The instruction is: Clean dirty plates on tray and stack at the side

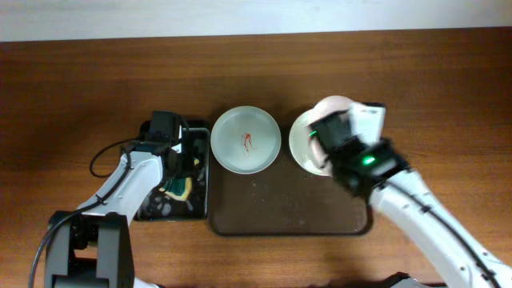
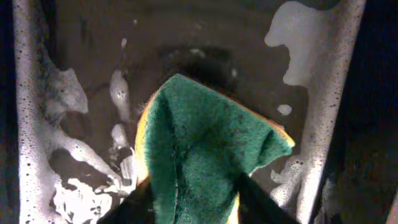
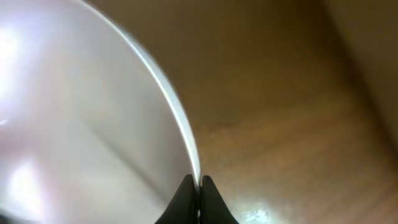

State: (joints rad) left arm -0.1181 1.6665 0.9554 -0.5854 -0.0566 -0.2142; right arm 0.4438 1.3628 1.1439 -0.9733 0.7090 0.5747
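Observation:
The dark brown tray lies mid-table. A pale greenish plate with a red smear sits at its back left. A white plate shows at the tray's back right, partly under my right arm. My right gripper is shut on a white plate's rim; that plate fills the left of the right wrist view. A pinkish-white rim shows behind the gripper; I cannot tell whether it is a separate plate. My left gripper is closing on a green-and-yellow sponge inside the black container.
The black sponge container holds soapy foam and stands just left of the tray. The left arm's cable loops over the wooden table. Bare wood lies beside the held plate.

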